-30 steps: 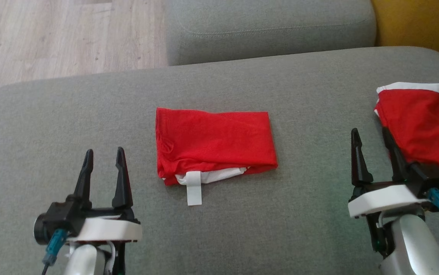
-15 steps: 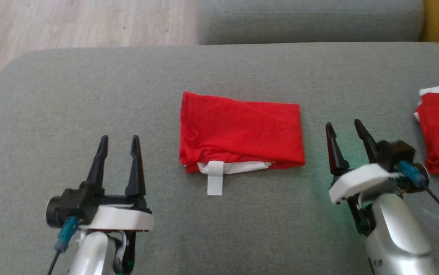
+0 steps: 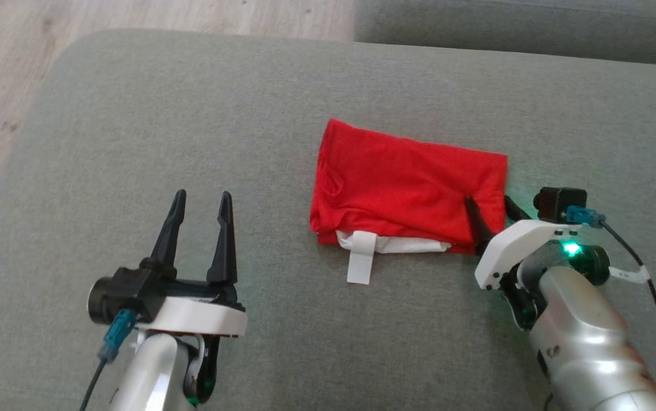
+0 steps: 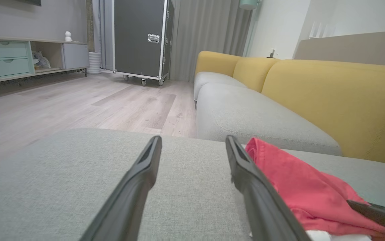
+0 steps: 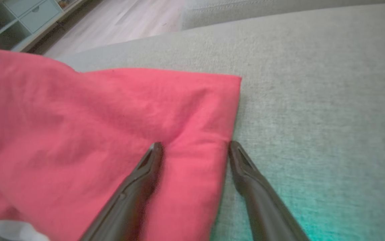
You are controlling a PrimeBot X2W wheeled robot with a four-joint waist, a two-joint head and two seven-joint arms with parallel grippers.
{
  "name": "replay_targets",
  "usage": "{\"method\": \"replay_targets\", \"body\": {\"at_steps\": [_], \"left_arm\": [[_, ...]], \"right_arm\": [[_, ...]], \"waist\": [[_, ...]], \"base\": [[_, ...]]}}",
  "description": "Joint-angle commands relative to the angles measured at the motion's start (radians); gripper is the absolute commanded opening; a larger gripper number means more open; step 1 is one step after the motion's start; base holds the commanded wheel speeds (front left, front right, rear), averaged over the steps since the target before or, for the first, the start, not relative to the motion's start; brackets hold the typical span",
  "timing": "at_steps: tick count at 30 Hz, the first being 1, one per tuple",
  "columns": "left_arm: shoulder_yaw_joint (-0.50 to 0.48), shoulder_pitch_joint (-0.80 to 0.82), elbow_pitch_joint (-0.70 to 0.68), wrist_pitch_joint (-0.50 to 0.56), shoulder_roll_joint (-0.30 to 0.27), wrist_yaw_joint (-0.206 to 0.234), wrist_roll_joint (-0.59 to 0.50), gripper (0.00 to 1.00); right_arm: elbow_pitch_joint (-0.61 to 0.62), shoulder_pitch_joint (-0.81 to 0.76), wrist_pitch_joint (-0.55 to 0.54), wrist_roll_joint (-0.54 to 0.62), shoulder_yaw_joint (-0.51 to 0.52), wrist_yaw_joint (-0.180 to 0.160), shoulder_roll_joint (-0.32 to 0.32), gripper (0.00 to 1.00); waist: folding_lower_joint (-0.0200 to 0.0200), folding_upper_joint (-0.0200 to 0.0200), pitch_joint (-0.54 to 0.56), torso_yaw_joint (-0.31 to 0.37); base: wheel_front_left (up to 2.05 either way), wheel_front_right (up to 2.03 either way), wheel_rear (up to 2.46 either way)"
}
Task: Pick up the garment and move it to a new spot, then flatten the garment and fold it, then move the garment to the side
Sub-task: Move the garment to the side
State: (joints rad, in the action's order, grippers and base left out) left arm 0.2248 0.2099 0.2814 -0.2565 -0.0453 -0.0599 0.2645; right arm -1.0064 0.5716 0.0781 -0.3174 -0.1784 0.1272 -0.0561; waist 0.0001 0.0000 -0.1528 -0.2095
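Well, the grey sofa cushion [image 3: 134, 142] carries the folded red garment [image 3: 402, 182] near its middle. The right gripper [image 3: 488, 200] is spread wide astride the garment's right edge, one finger on the cloth and the other just beside it. The left gripper [image 3: 203, 195], equally wide and empty, is well apart to the left. A white strap [image 3: 359, 265] pokes from the near edge.

Folded red garment [image 3: 408, 185] lies flat on the grey cushion [image 3: 191, 114], white strap protruding.
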Motion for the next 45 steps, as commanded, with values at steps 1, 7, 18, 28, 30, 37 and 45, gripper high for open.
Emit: {"method": "replay_targets", "body": {"at_steps": [1, 7, 18, 28, 30, 37, 45], "left_arm": [[-0.026, 0.046, -0.029, -0.005, -0.005, 0.012, 0.006, 1.0], [-0.016, 0.05, -0.03, -0.005, -0.005, 0.018, 0.009, 1.0], [-0.009, 0.031, -0.044, -0.005, -0.005, 0.021, 0.0, 1.0], [0.055, 0.028, -0.075, -0.005, -0.005, 0.041, 0.014, 1.0], [0.056, 0.033, -0.078, -0.005, -0.005, 0.044, 0.015, 1.0], [0.059, 0.046, -0.083, -0.005, -0.005, 0.048, 0.013, 1.0], [0.06, 0.082, -0.086, -0.005, -0.005, 0.041, 0.014, 1.0]], "right_arm": [[-0.009, 0.038, -0.002, -0.01, -0.029, 0.003, 0.006, 1.0], [-0.11, 0.076, 0.012, -0.022, -0.089, 0.003, 0.006, 0.0], [-0.118, 0.137, 0.175, 0.205, -0.114, 0.003, 0.005, 0.0], [0.038, 0.115, 0.177, 0.405, -0.111, 0.003, -0.146, 0.0], [0.065, 0.121, 0.162, 0.404, -0.123, 0.003, -0.196, 0.0], [0.151, 0.143, 0.094, 0.359, -0.154, 0.003, -0.36, 0.0], [0.182, 0.154, 0.021, 0.293, -0.107, 0.003, -0.56, 0.0]], "waist": [[-0.0001, 0.0, -0.007, -0.015], [-0.0001, 0.0, -0.011, -0.028], [-0.0001, 0.0, 0.036, 0.067], [-0.0001, 0.0, 0.065, 0.212], [-0.0001, 0.0, 0.061, 0.234], [-0.0001, 0.0, 0.037, 0.274], [-0.0001, 0.0, -0.033, 0.276]], "base": [[0.0, 0.0, 0.0], [0.0, 0.0, 0.0], [0.0, 0.0, 0.0], [0.0, 0.0, 0.0], [0.0, 0.0, 0.0], [0.0, 0.0, 0.0], [0.0, 0.0, 0.0]]}}
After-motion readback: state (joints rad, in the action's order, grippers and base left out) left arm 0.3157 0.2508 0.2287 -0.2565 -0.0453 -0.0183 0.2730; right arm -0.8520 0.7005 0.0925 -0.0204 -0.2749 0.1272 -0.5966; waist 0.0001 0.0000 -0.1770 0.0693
